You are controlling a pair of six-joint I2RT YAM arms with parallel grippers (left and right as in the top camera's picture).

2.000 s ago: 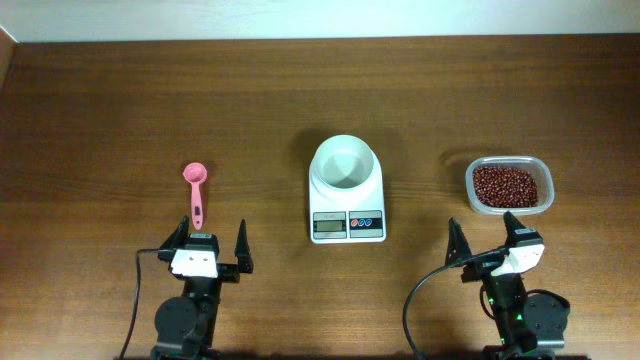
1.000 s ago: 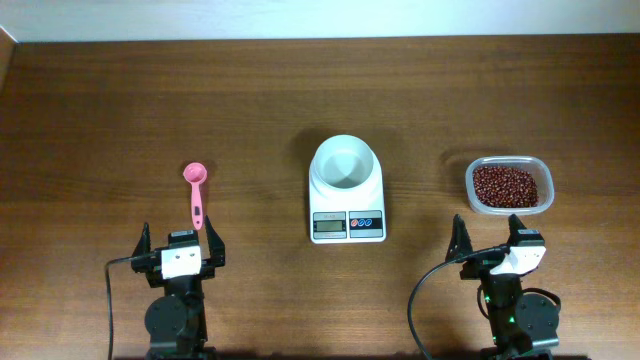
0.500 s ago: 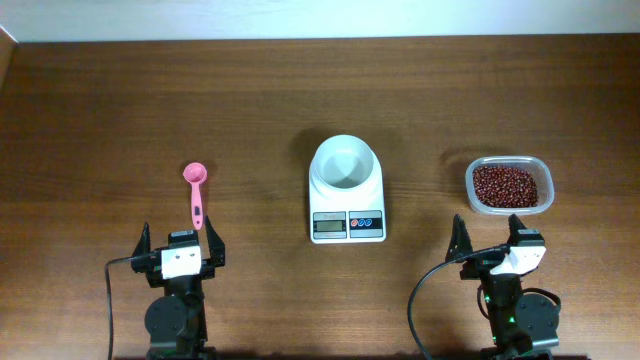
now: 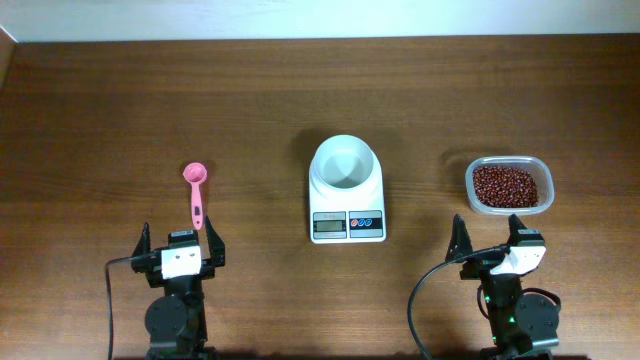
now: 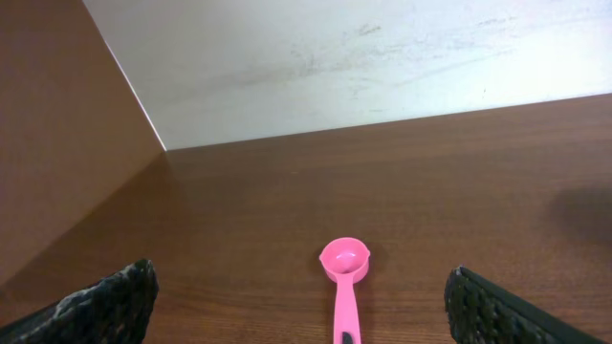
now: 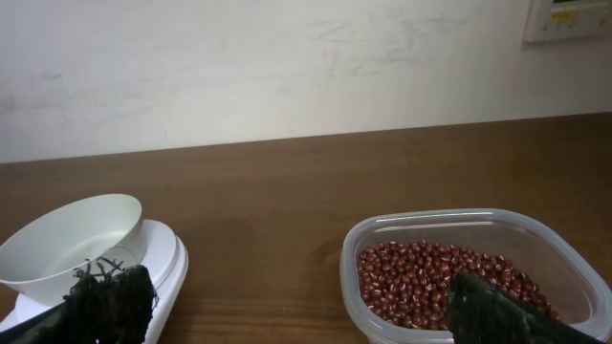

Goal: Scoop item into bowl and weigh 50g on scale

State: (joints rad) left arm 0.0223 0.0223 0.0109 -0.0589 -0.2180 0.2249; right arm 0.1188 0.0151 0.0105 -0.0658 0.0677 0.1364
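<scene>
My black two-finger left gripper (image 4: 179, 236) slid a bit to the left and squared itself up, so the long pink plastic measuring spoon (image 4: 196, 195) now points in near its right-hand finger. My right gripper (image 4: 488, 228) straightened out a touch too. Been parked for the last second.

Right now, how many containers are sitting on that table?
2: a white bowl on the scale in the middle, and a clear tub of beans to its right. Nothing seems hidden.
</scene>
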